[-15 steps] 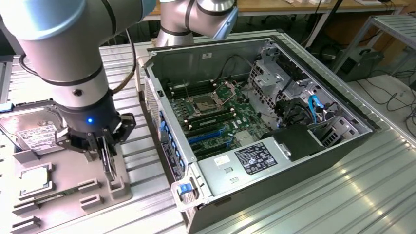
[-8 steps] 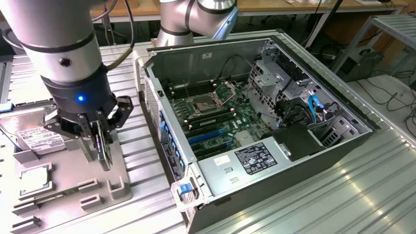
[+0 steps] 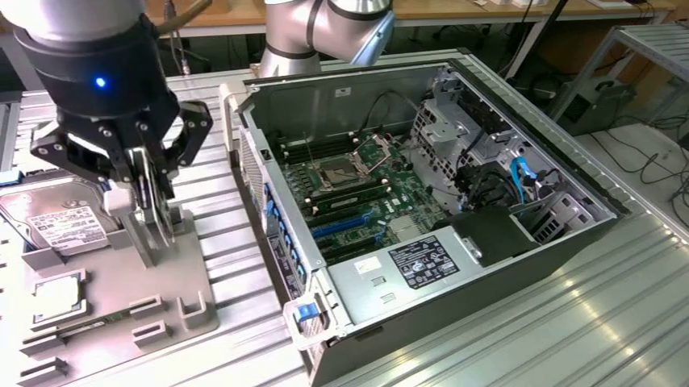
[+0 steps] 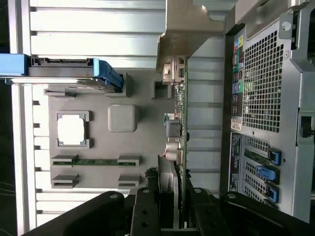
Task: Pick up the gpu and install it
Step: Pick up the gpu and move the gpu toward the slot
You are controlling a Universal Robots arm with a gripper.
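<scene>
The black multi-fingered tool (image 3: 151,193) is clamped on the gpu (image 3: 148,242), a thin green circuit-board card with a silver end bracket, gripping it from both faces. The card hangs upright and edge-on, right over the flat grey holding tray (image 3: 108,306). The wrist view catches that green edge (image 4: 181,113) between the dark fingers (image 4: 143,209). On the tray sit a silver hard drive (image 3: 60,222) and a small square silver processor chip (image 3: 54,294). Just beside it on the ribbed metal table (image 3: 560,322), the open black computer case (image 3: 431,201) lies on its side.

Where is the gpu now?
On the exterior view's left, the gpu stands on edge in the gripper, over the grey tray, between the hard drive and the computer case.
</scene>
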